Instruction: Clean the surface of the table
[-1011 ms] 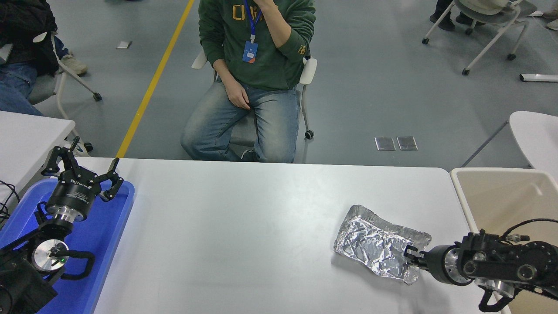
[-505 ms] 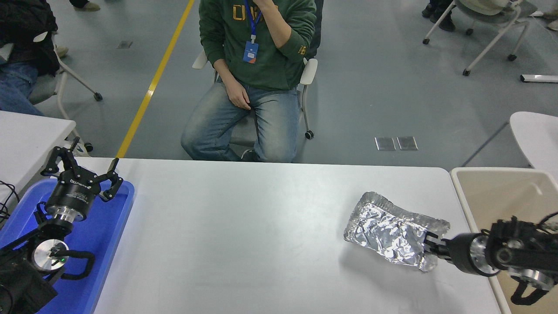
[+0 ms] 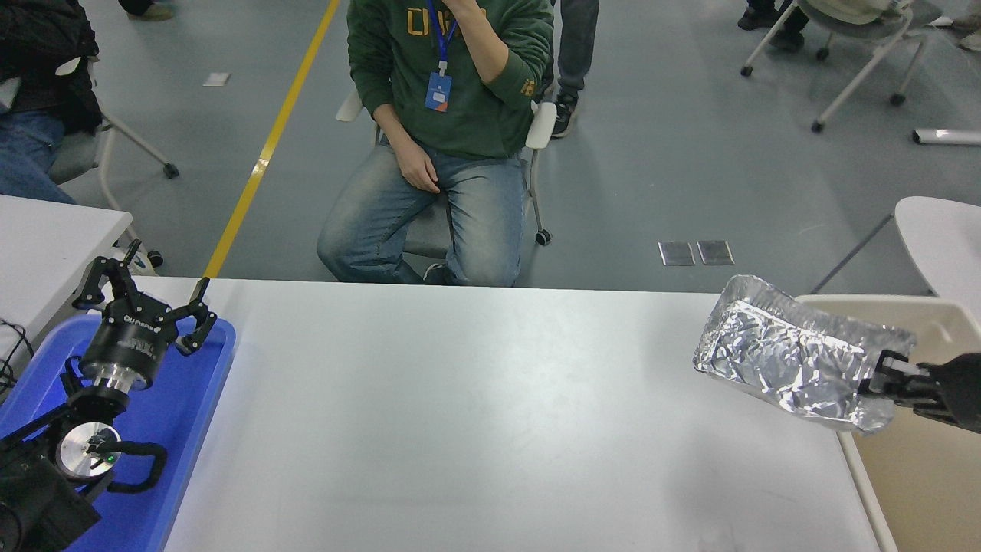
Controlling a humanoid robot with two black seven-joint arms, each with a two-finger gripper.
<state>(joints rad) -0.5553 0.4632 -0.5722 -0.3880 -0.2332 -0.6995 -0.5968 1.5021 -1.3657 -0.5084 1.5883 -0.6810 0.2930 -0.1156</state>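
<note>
Robot arm is lifting a crumpled foil wrapper off the tabletop toward a bin.

At left, the parked left gripper (image 3: 146,307) is hovering with its fingers spread and empty over the blue plastic tray (image 3: 201,406); the wide, smooth matte white table surface (image 3: 475,414) is stretching across the middle, with a person in a green sweatshirt (image 3: 452,69) sitting beyond its far edge. At right, the right gripper (image 3: 887,373) is pinching the right edge of the crumpled silver aluminium foil wrapper (image 3: 797,354), holding it in the air above the table's right edge and the beige rectangular bin (image 3: 904,468). The foil looks light, thin and easily crushed, so the edge is probably the surest place to grip.
</note>
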